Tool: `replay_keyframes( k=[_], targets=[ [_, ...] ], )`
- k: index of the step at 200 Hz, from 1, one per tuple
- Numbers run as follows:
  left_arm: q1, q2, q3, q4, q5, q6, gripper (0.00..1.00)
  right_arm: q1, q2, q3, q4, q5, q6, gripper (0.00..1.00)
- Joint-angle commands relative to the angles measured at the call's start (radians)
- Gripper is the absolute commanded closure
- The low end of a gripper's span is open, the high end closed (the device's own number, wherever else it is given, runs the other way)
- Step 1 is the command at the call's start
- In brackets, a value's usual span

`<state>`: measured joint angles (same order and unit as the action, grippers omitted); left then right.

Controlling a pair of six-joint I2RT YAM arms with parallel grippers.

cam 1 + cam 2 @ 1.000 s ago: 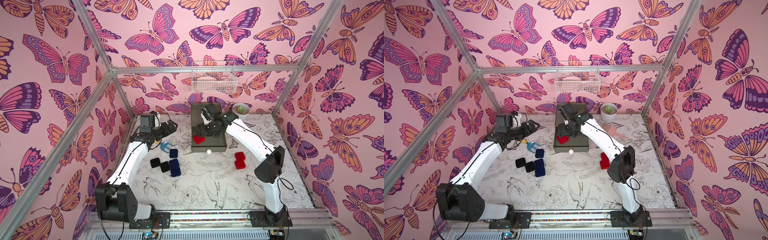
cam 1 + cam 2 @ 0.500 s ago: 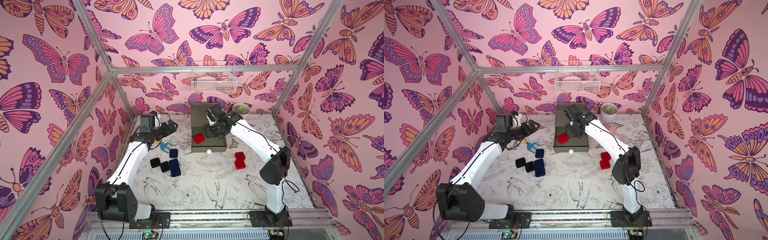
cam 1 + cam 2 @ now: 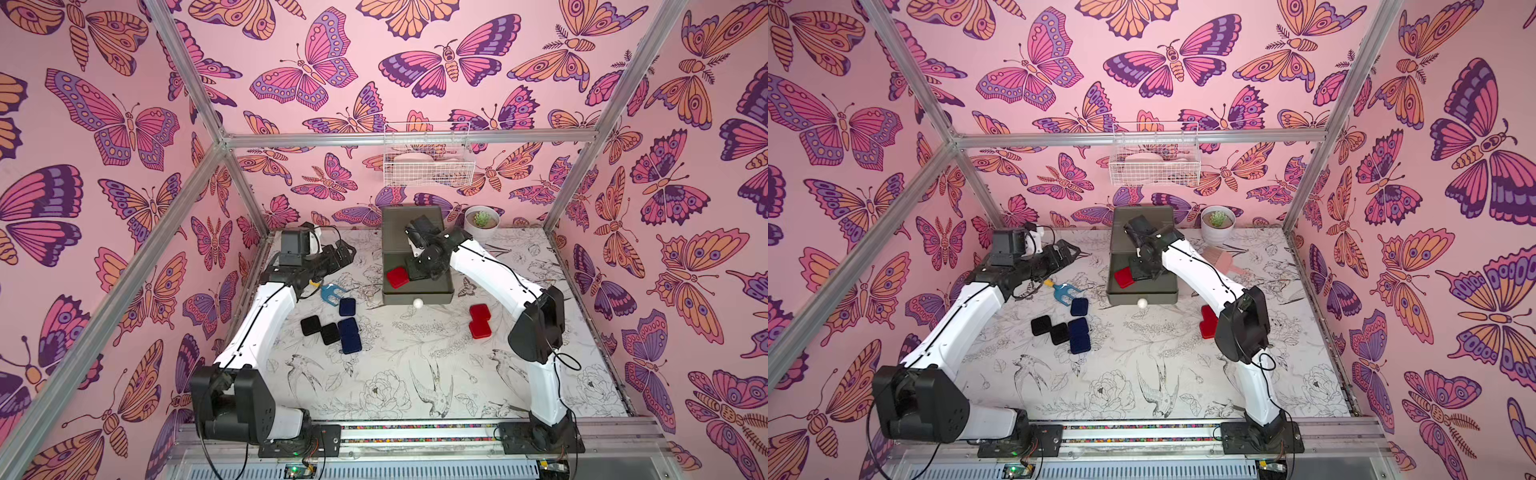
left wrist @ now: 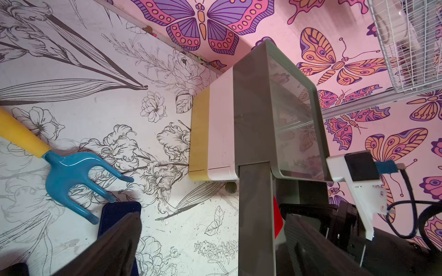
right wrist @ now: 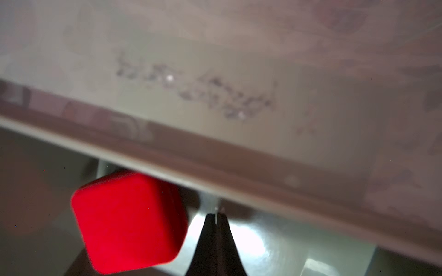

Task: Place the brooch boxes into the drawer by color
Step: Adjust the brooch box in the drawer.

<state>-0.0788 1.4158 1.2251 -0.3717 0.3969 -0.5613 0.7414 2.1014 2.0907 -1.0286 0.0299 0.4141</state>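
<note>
Red box (image 5: 129,222) lies loose in the open olive drawer (image 3: 417,294), just beside the right gripper (image 5: 216,216), whose jaws are pressed together on nothing. Two spare red boxes (image 3: 479,321) sit on the table well apart from it. Navy boxes (image 3: 348,334) lie near the left gripper (image 3: 346,254), which is spread wide.

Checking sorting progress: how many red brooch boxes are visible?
3. One red box lies in the open olive drawer; two more sit together on the table beside the right arm. Others could hide beneath it.
</note>
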Motion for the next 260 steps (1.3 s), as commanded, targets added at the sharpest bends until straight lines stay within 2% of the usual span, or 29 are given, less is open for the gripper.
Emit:
replay_keyframes(
  k=[1,104,147,167,178,194,225,260],
  targets=[
    [0.007,0.015,0.005,-0.009,0.014,0.007,0.00,0.007,0.003,0.022,-0.012,-0.037,0.002,1.00],
    [0.009,0.021,0.007,-0.008,0.017,0.008,0.00,0.019,-0.003,0.019,-0.007,-0.126,0.032,1.00],
    [0.008,0.021,0.005,-0.009,0.019,0.010,0.00,0.015,-0.037,-0.002,-0.002,-0.112,0.034,1.00],
    [0.009,0.022,0.005,-0.008,0.017,0.011,0.00,0.007,-0.091,-0.010,0.015,-0.058,0.006,0.89],
    [0.008,0.023,0.006,-0.008,0.016,0.013,0.00,0.003,-0.124,-0.010,0.023,-0.014,-0.009,0.78],
    [0.008,0.026,0.013,-0.009,0.012,0.021,0.00,-0.003,-0.169,-0.009,0.035,0.032,-0.041,0.69],
    [0.013,0.033,0.029,-0.013,-0.011,0.059,0.00,-0.032,-0.259,-0.017,0.003,0.161,-0.041,0.42],
    [0.036,0.048,0.051,-0.012,0.018,0.098,0.00,-0.166,-0.442,-0.220,-0.002,0.207,0.004,0.32]
  ],
)
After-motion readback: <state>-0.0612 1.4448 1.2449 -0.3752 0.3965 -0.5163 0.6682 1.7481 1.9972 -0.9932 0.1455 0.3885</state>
